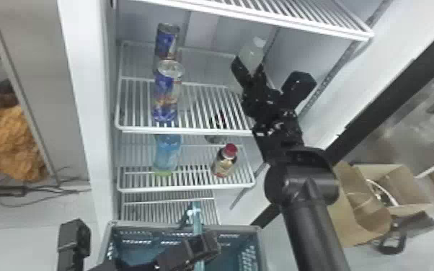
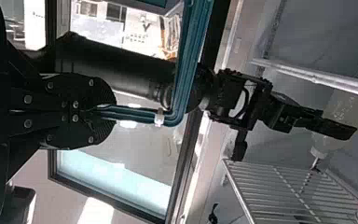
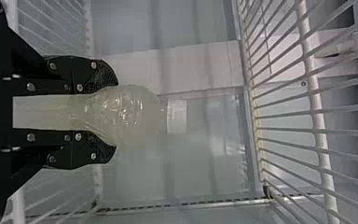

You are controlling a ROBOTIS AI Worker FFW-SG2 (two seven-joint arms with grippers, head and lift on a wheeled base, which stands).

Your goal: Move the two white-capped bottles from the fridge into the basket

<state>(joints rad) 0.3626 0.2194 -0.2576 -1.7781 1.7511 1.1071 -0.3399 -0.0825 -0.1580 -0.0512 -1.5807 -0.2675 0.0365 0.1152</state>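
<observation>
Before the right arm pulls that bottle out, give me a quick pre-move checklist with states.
1. Right pincer on white-capped bottle: ok, fingers against both sides.
2. Bottle off its shelf: cannot tell.
3. Drink cans apart from bottle: ok, off to its left.
4. Left pincer on basket handle: ok, looks shut on it.
5. Room inside basket: cannot tell, left arm partly blocks it.
6. Second white-capped bottle located: cannot tell.
</observation>
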